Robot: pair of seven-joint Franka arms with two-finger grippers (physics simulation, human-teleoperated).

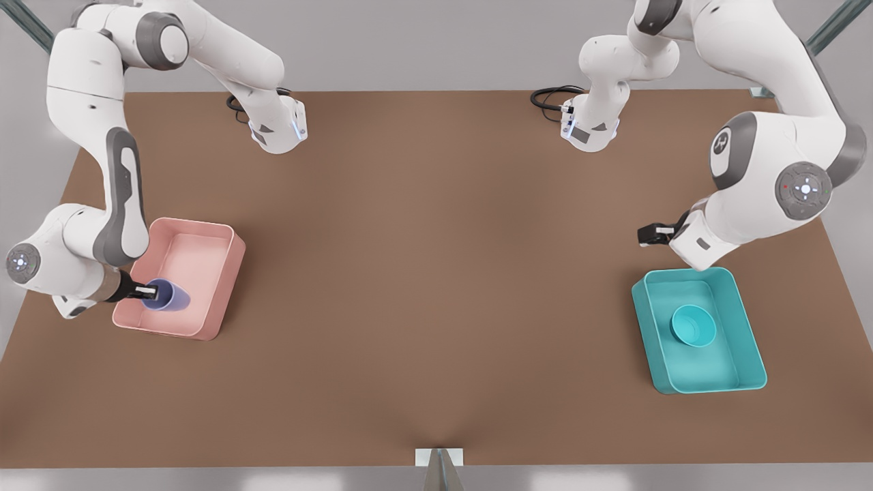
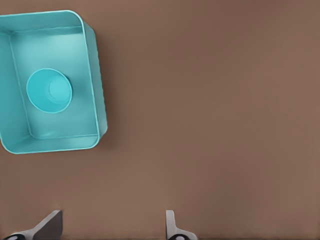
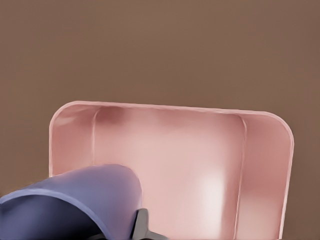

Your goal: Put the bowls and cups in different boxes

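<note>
The lavender cup [image 1: 167, 295] is tipped on its side over the near end of the pale pink box [image 1: 198, 262], at the front view's left. My right gripper [image 1: 146, 293] is shut on the cup's rim. The right wrist view has the cup [image 3: 70, 207] close up, one fingertip [image 3: 142, 227] against it, and the pink box [image 3: 200, 165] below. The teal bowl [image 1: 692, 326] sits upright inside the teal box [image 1: 747, 341] at the front view's right. My left gripper [image 1: 655, 235] hovers open behind that box; its wrist view shows the bowl [image 2: 49, 90] in the box [image 2: 95, 75].
Both boxes rest on a brown table [image 1: 436, 273] with wide bare room between them. A metal bracket [image 1: 440, 464] sits at the middle of the near edge. Black cables [image 1: 549, 99] lie by the arm bases at the far edge.
</note>
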